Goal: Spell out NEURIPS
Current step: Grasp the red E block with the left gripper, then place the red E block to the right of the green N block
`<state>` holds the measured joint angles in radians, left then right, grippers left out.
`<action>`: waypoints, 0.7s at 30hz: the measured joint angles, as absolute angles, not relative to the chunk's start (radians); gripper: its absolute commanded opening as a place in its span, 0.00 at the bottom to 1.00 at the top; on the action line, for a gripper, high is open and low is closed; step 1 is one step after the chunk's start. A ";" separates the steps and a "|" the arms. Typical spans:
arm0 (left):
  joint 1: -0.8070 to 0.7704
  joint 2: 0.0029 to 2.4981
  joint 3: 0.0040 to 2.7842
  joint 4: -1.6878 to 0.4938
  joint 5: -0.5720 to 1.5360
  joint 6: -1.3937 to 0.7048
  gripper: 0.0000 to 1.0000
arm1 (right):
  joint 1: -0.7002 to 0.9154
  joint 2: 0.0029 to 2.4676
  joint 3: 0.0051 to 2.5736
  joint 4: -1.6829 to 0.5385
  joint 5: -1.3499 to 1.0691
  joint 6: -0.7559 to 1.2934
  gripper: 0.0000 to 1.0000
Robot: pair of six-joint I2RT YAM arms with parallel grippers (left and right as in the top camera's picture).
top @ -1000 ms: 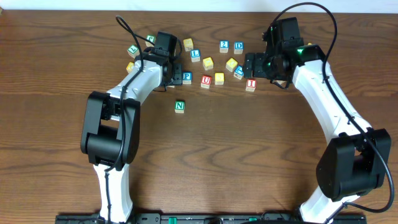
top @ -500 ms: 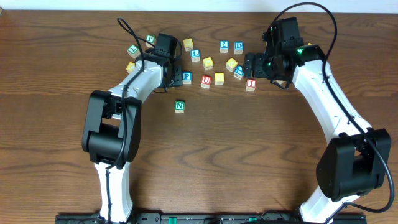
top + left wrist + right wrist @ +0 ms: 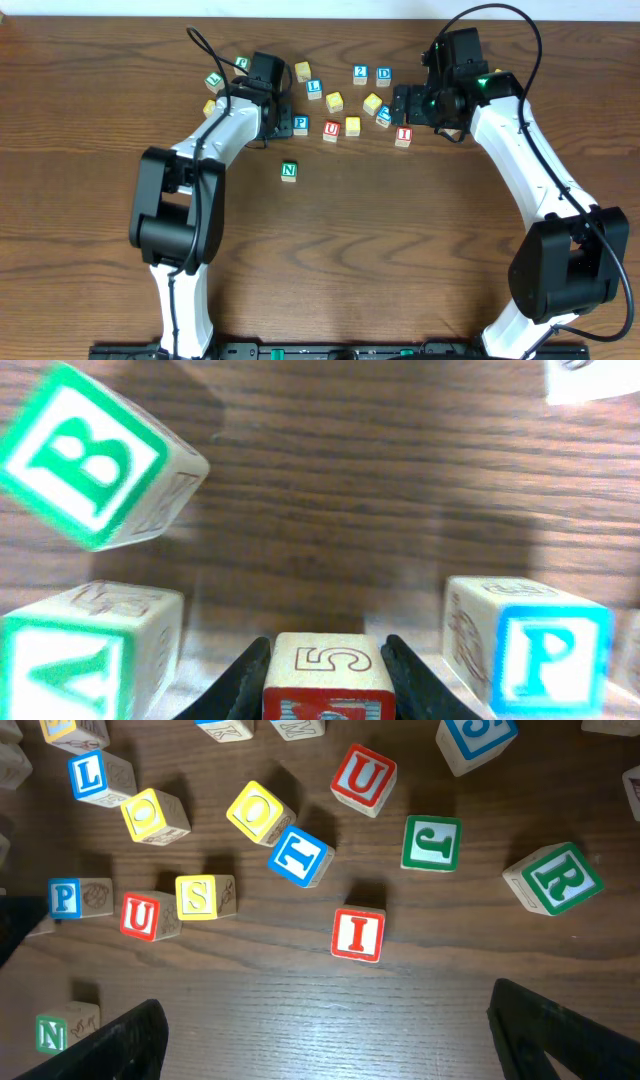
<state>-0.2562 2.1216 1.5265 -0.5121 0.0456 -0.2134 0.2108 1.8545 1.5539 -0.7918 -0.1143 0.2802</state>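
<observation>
My left gripper (image 3: 325, 685) is shut on a red-faced block with a 5 on its top (image 3: 325, 660). It sits among the blocks at the left of the cluster (image 3: 276, 118), next to a blue P block (image 3: 530, 650) (image 3: 301, 124). A green N block (image 3: 289, 171) lies alone nearer the front. A red U (image 3: 331, 130), a yellow S (image 3: 352, 125) and a red I (image 3: 404, 135) lie in the cluster. My right gripper (image 3: 345, 1040) is open and empty, hovering high above the table. A green R (image 3: 555, 878) shows in the right wrist view.
A green B block (image 3: 90, 455) and a green A block (image 3: 80, 660) lie close to the left gripper. Other blocks lie scattered at the back: L (image 3: 314, 88), 2 (image 3: 360, 73), D (image 3: 384, 76), blue T (image 3: 300, 855), green J (image 3: 432, 842) and a second red U (image 3: 363, 778).
</observation>
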 measured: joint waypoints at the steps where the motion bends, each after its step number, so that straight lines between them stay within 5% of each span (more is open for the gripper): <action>1: -0.256 2.103 1.526 -0.523 0.046 -0.213 0.32 | 0.211 1.855 1.554 -0.791 -0.114 0.280 0.96; 21: -0.424 1.851 1.526 -0.819 0.046 -0.289 0.32 | 0.049 1.855 1.554 -0.794 -0.089 0.282 0.97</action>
<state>-0.4244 1.8507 1.5261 -0.8192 0.0460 -0.2886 0.0486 1.8545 1.5539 -0.7940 -0.0891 0.2817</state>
